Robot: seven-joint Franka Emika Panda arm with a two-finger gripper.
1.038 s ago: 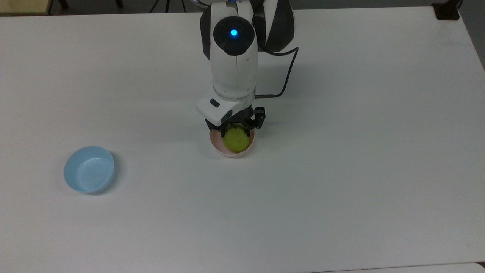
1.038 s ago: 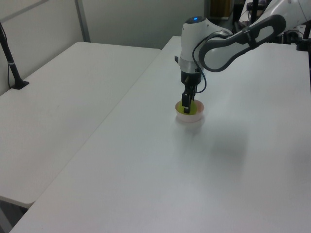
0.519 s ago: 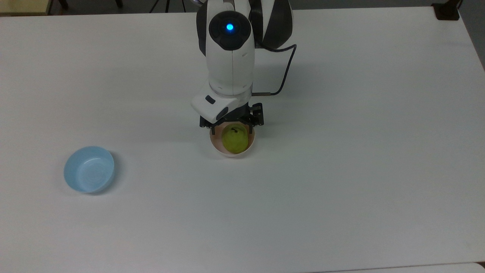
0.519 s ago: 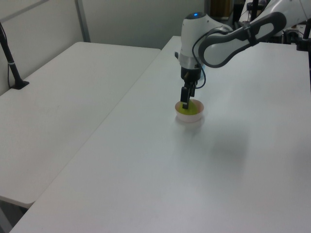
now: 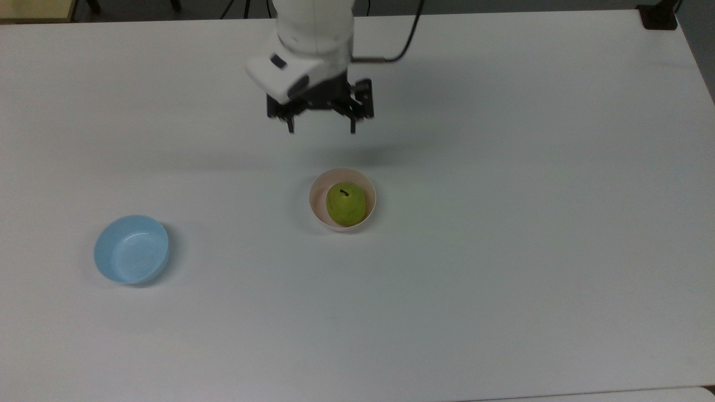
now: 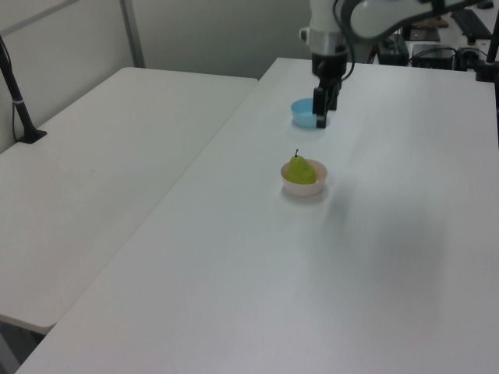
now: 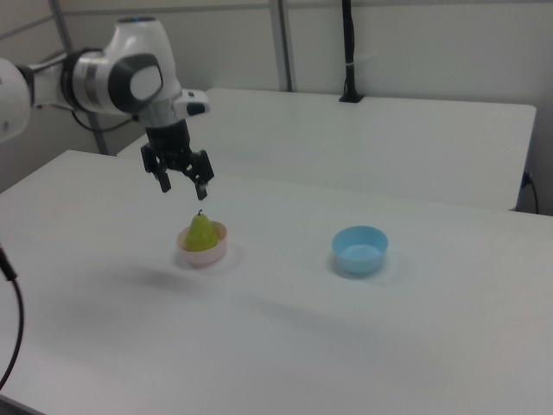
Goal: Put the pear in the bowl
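White tabletop (image 5: pixel 503 279) spreads under everything we see, with a second table behind it in the side views. Our gripper (image 5: pixel 321 125) hangs above the table, well clear of the bowl (image 5: pixel 315 207), its two fingers spread apart and holding nothing; in the right view it sits (image 7: pixel 183 183) above and a little to the right view's left of the fruit.

We find the pear (image 5: pixel 346 204) resting inside the pink bowl, stem up, filling most of it. In the left view the pear (image 6: pixel 301 169) stands upright above the bowl's rim (image 6: pixel 302 190). We judge the placing done.

We'd expect the pear to be light, rigid and glossy, so somewhat slippery; if we had to take it again, we would close across its wide lower body, not the narrow neck or stem. The bowl looks thin-walled and light, likely to slide if nudged.

Our other container, a blue bowl (image 5: pixel 132 249), sits well apart toward the top view's left and has nothing in it.
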